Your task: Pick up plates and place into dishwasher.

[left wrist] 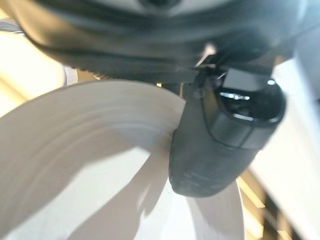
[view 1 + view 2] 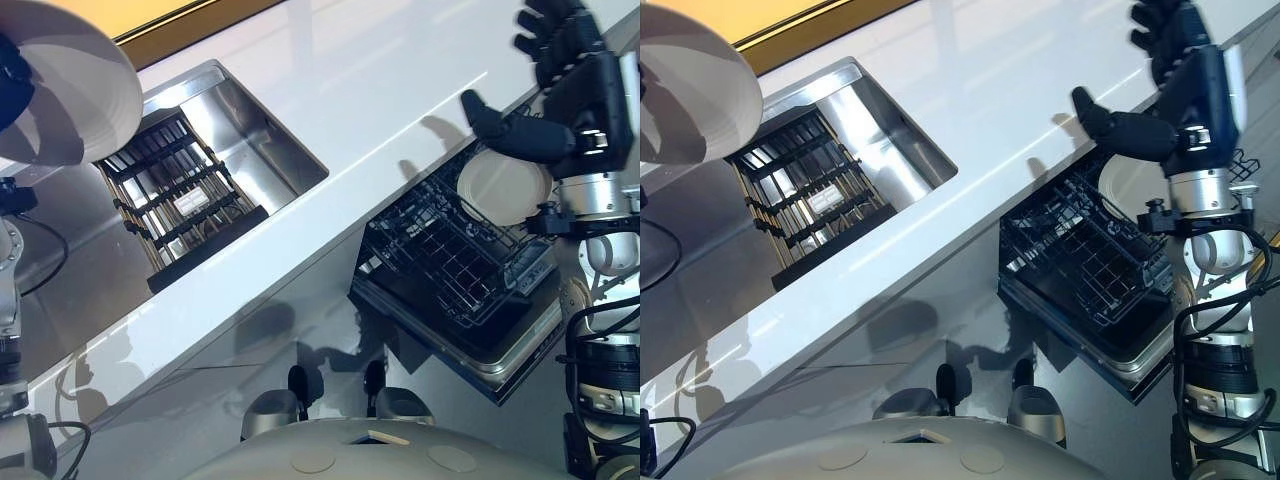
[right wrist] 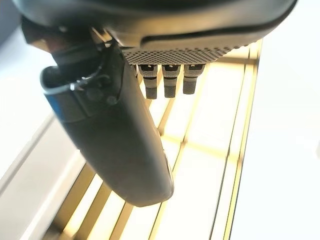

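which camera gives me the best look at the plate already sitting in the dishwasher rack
The left eye view: the racked plate shows most of its face in the dishwasher rack. In the right eye view the right hand covers most of it.

The rack [image 2: 455, 255] lies open from above, but 1 plate [image 2: 503, 186] already fills its 1 o'clock corner. The right hand [image 2: 560, 95] hangs over that corner, fingers spread.

A long white counter [image 2: 400, 110] is seen running diagonally, with a steel sink [image 2: 255, 125] sunk into its left part. A dark slatted rack [image 2: 175, 195] is set inside the sink.
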Controlling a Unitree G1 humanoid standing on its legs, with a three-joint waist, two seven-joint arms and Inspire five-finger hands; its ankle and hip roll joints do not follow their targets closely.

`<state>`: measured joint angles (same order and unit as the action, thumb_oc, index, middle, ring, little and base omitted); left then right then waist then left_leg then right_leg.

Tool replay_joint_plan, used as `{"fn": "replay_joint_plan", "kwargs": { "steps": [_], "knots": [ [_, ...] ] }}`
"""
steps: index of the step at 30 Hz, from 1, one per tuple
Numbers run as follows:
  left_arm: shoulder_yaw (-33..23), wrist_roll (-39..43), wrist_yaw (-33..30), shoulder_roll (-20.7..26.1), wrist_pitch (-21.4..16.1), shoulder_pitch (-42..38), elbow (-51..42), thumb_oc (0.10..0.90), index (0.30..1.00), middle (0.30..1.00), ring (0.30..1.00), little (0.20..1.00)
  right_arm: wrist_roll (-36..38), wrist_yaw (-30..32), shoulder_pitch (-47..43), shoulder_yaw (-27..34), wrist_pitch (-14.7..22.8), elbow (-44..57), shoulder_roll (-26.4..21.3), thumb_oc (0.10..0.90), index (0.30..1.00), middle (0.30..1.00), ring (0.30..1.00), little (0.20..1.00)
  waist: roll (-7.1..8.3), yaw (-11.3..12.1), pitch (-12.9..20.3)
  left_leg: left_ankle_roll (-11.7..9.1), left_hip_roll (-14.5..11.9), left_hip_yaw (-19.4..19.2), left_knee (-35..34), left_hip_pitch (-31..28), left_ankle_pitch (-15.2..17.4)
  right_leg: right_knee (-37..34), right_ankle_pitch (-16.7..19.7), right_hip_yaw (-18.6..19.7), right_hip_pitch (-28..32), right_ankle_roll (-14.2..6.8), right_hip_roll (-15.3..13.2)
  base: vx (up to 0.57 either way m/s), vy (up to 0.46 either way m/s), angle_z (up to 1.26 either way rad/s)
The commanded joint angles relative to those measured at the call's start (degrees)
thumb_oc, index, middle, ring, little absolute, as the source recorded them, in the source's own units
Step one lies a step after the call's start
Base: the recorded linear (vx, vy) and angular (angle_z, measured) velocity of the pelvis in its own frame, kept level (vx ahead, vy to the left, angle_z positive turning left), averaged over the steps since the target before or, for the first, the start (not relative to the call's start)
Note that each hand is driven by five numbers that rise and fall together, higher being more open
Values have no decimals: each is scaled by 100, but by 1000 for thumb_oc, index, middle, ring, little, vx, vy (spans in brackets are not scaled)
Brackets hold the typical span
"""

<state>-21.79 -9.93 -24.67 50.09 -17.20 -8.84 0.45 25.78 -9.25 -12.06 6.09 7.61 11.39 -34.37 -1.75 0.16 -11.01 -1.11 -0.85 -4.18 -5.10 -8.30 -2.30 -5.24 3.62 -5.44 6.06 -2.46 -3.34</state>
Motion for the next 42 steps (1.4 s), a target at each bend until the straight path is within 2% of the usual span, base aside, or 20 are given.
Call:
{"fn": "replay_joint_plan", "kwargs": {
  "steps": [1,5,10,14,20,28,42],
  "knots": [
    [279,-342,-762,278,-613,-531,-323,100,300,300,300,200,782,-331,-663,-265,-128,487,61,800,900,900,900,900,-106,2,912,236,415,222,85,52,616,548,-1103,-284,8,83,424,0,0,0],
    [856,-660,-1185,9,-719,-869,-557,100,300,300,300,200,1302,-264,-868,-847,-452,519,455,800,900,900,900,900,-87,31,952,232,409,242,92,38,610,588,-1113,-324,21,87,423,10,-12,2],
    [1618,-937,-1549,-422,-746,-1293,-677,100,300,300,300,200,1498,-59,-1072,-1367,-514,419,933,800,900,900,900,900,-71,34,984,229,404,255,92,19,614,619,-1126,-338,40,80,432,19,-19,4],
    [2142,-1028,-1599,-757,-606,-1499,-697,100,300,300,300,200,1515,73,-1148,-1653,-501,297,1157,800,900,900,900,900,-56,12,984,230,397,244,98,-4,616,639,-1124,-320,54,67,441,0,0,0],
    [2542,-1102,-1613,-1053,-533,-1589,-576,100,300,300,300,200,1695,136,-1131,-1822,-596,144,1358,800,900,900,900,900,-40,-18,975,236,391,234,93,-28,618,632,-1103,-293,65,51,458,0,0,0],
    [2998,-1074,-1497,-1311,-453,-1691,-393,100,300,300,300,200,2282,100,-1026,-2030,-876,-44,1606,800,900,900,900,900,-24,-64,935,235,381,209,99,-41,610,625,-1081,-275,82,40,472,0,0,0],
    [3781,-1073,-1215,-1593,-459,-1943,-266,100,300,300,300,200,2444,-133,-922,-2405,-971,-160,1803,800,900,900,900,900,-6,-133,831,246,365,219,67,-107,629,620,-1103,-255,131,19,488,-2,0,0]
  ]
}}
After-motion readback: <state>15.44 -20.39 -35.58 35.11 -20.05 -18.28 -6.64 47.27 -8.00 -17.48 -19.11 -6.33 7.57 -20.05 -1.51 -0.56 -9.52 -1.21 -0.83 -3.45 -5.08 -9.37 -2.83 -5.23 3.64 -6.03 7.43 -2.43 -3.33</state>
